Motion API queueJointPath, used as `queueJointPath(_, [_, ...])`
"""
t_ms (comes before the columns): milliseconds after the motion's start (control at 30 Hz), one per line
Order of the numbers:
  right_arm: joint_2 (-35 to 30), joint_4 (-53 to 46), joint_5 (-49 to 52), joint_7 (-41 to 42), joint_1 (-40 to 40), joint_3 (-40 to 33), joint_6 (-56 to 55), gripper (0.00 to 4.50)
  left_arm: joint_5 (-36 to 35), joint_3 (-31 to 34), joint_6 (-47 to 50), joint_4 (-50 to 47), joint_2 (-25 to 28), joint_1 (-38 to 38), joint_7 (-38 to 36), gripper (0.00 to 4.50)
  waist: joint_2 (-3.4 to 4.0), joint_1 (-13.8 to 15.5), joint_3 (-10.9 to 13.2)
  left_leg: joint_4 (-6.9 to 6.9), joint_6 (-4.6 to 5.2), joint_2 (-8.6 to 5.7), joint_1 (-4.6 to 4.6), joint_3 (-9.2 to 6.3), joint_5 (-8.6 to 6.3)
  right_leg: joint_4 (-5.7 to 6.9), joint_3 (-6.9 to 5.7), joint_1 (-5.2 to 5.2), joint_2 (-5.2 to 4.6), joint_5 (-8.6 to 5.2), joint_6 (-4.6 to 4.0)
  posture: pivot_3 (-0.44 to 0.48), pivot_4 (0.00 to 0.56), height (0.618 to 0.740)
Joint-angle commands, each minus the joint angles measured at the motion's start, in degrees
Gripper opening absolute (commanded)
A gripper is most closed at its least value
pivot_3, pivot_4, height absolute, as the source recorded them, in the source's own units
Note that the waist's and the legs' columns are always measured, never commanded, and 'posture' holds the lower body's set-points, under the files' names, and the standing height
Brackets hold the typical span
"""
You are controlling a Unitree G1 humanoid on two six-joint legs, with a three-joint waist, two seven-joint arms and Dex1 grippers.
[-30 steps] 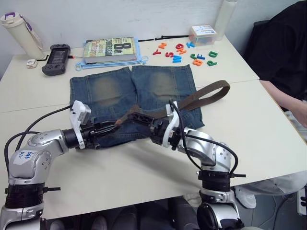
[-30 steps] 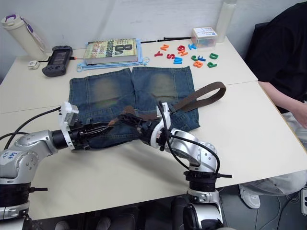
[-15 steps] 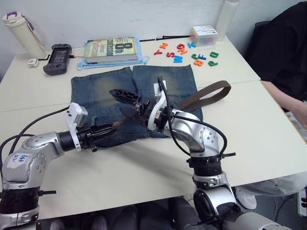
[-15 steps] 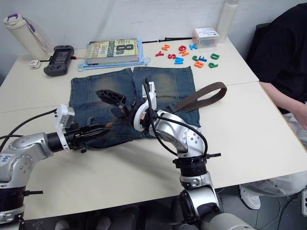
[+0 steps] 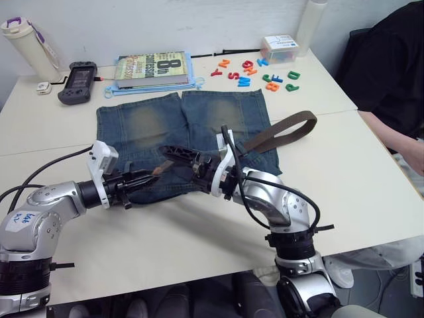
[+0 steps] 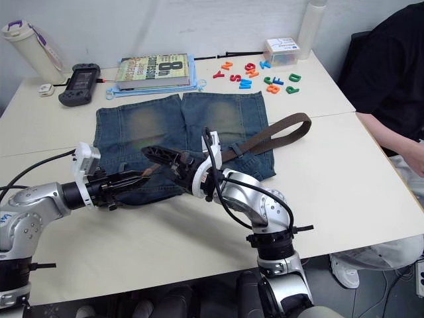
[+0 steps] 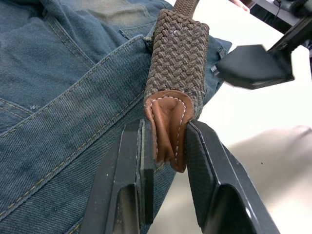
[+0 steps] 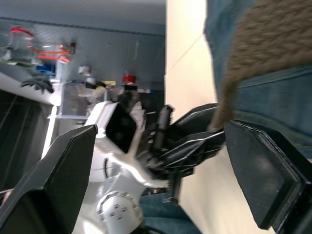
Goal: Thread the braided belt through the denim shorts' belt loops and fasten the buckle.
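The denim shorts (image 5: pixel 146 122) lie flat mid-table, waistband toward me. My left gripper (image 5: pixel 152 174) is shut on the tan leather tip (image 7: pixel 168 117) of the braided belt (image 7: pixel 178 53), just above the waistband. From there the brown strap runs right across the shorts and ends in a loop (image 5: pixel 310 121) on the bare table. My right gripper (image 5: pixel 181 162) hovers open just right of the tip, its jaws spread wide and holding nothing. The belt loops cannot be made out, and the buckle is hidden.
A book (image 5: pixel 154 68), a black game controller (image 5: pixel 78 74) and a white bottle (image 5: pixel 23 41) stand behind the shorts. Coloured letter magnets (image 5: pixel 268 74) and a small box (image 5: pixel 278 48) lie at the back right. A person in black (image 5: pixel 391 73) sits at the table's right edge.
My right gripper rose over the shorts half a second ago and has come back down toward the belt tip, still open. My left gripper keeps hold of the tip.
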Motion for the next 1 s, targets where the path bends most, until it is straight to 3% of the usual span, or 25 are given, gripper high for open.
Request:
queueJointPath(33, [0.8, 0.2, -1.7, 2.4, -0.7, -0.1, -1.4, 4.50, -1.6, 2.0, -0.3, -1.9, 1.5, 0.2, -1.3, 1.03, 0.00, 0.0, 0.0, 0.00, 0.00, 0.00, 0.00, 0.00, 0.00, 0.00, 0.00, 0.00, 0.00, 0.00, 0.00, 0.000, 0.150, 0.740])
queueJointPath(433, [0.7, 2.7, -6.6, 4.8, -2.7, -2.9, -3.0, 4.50, -2.5, 2.2, 0.2, -3.4, 1.7, 2.0, -1.6, 1.03, 0.00, 0.1, 0.0, 0.03, 0.00, -0.01, 0.00, 0.00, 0.00, 0.02, 0.00, 0.01, 0.00, 0.00, 0.00, 0.000, 0.150, 0.740])
queueJointPath(533, [0.7, 2.2, -7.1, 4.4, -2.5, -2.8, -2.8, 3.69, -2.4, 2.0, 0.2, -3.5, 1.5, 1.9, -1.4, 0.99, 0.00, 0.1, 0.0, 0.03, 0.00, -0.01, 0.00, 0.01, 0.00, 0.02, 0.00, 0.01, 0.00, 0.00, 0.00, 0.000, 0.150, 0.740])
queueJointPath(800, [1.4, 1.8, -9.3, 5.0, -2.4, -3.1, -3.0, 0.06, -2.7, 2.0, 0.1, -4.0, 1.3, 1.8, -1.4, 0.99, 0.00, 0.0, 0.0, 0.03, 0.00, -0.01, 0.00, 0.00, 0.00, 0.05, 0.00, 0.00, 0.00, 0.00, 0.00, 0.000, 0.150, 0.740])
queueJointPath(967, [1.7, 1.7, -10.4, 5.1, -2.0, -3.3, -3.1, 0.06, -2.9, 2.3, -0.3, -4.6, 1.2, 2.1, -1.5, 0.99, 0.00, 0.0, 0.0, 0.03, 0.00, -0.01, 0.00, 0.00, 0.00, 0.05, 0.00, 0.01, 0.00, 0.00, 0.00, 0.000, 0.150, 0.740])
queueJointPath(1000, [1.7, 1.7, -10.7, 5.2, -2.0, -3.4, -3.1, 0.01, -2.7, 2.4, -0.4, -4.5, 1.1, 2.2, -1.3, 1.34, 0.00, 0.0, 0.0, 0.03, 0.00, -0.01, 0.00, 0.00, 0.00, 0.06, 0.00, 0.01, 0.00, 0.00, 0.00, 0.000, 0.150, 0.740])
